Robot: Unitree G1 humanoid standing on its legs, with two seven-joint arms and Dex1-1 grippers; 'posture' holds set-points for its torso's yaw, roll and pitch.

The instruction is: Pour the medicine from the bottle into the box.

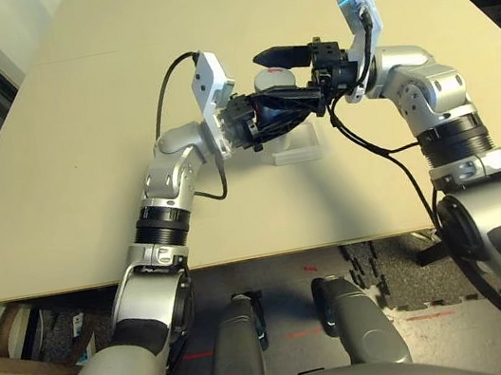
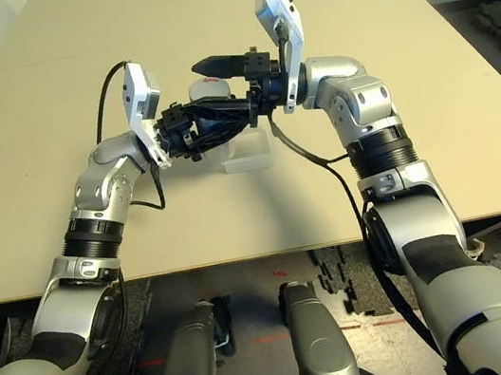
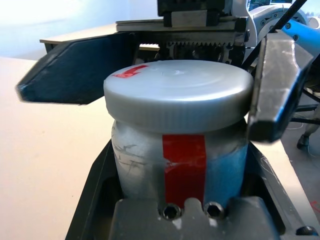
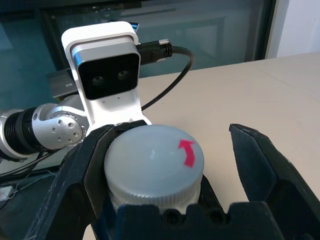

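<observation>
Got the bottle (image 3: 180, 165) pinched in my left end effector (image 1: 299, 102), held up over the counter (image 1: 82, 158), grey cap (image 4: 152, 162) still on. My right end effector (image 4: 170, 165) is spread wide around that cap, not gripping yet. The clear box (image 1: 294, 146) sits on the counter right under my hands. Worry: if the right fingers close off-centre, the bottle could twist loose and drop. Plenty of bare counter all around, edges well away.

bottle (image 1: 274, 80) between hands (box (image 1: 297, 149) below)
</observation>
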